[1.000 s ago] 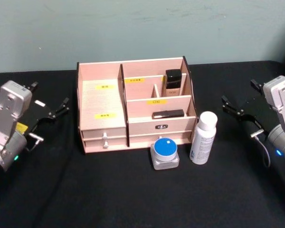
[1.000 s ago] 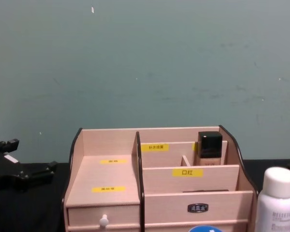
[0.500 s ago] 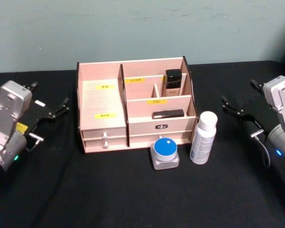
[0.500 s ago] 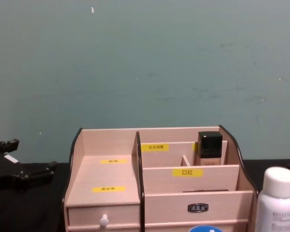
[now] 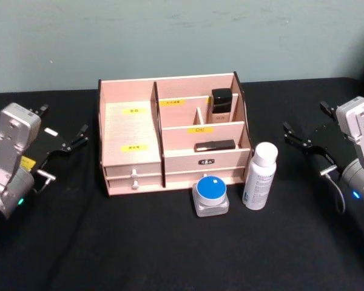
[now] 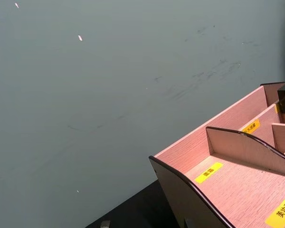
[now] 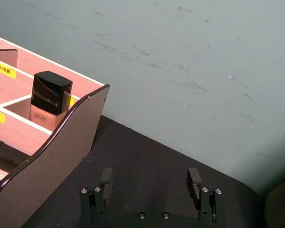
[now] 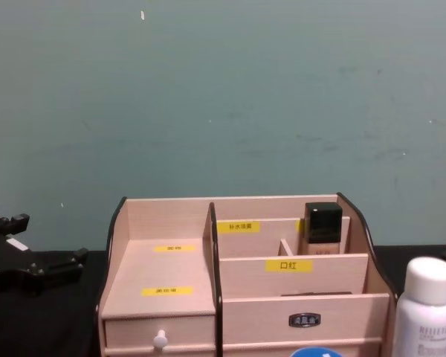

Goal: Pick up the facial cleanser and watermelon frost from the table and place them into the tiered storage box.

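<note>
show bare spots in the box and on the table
Bare: in the tiered storage box, wide left compartment and back slot beside beige bottle; table left of watermelon frost. Crowded: front right, around facial cleanser. Open at the sides: left gripper, right gripper.

The left arm and right arm are wearing silver-grey casings with small teal lights; the left is carrying a yellow sticker. The right gripper is showing black, screw-studded fingers.

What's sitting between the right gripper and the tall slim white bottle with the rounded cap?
Nothing. In the head view, a bare stretch of black table lies between the open right gripper and the tall slim white bottle.
</note>
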`<action>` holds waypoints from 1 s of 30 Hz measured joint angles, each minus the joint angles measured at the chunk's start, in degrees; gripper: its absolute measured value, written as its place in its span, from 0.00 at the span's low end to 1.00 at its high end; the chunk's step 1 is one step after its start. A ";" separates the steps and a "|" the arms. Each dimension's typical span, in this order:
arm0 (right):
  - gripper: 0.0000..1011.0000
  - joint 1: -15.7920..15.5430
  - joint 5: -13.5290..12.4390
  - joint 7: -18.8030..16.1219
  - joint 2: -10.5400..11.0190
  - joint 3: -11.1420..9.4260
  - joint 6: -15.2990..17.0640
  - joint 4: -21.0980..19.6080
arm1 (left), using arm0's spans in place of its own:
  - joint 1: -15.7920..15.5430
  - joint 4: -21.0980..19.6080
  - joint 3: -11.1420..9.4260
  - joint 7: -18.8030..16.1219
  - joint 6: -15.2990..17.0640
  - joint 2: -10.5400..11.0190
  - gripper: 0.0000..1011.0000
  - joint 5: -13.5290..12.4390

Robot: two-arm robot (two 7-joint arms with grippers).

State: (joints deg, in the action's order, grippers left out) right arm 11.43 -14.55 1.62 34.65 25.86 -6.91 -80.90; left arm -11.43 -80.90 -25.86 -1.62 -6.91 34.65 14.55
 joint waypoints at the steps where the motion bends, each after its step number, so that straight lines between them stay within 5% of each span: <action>1: 0.99 0.00 0.00 0.00 0.00 0.00 0.00 0.00 | 0.00 0.00 0.00 0.00 0.00 0.00 1.00 0.00; 12: 0.99 -1.98 -3.04 -3.22 0.61 -2.74 0.68 -3.72 | 0.00 0.00 0.00 0.00 0.00 0.00 1.00 0.00; 30: 0.99 -15.69 -8.76 -8.48 7.53 -10.72 -0.42 -23.35 | 0.00 0.00 0.00 0.00 0.00 0.00 1.00 0.00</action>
State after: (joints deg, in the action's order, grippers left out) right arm -4.26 -23.31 -6.86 42.18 15.15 -7.33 -104.25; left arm -11.43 -80.90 -25.86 -1.62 -6.91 34.64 14.55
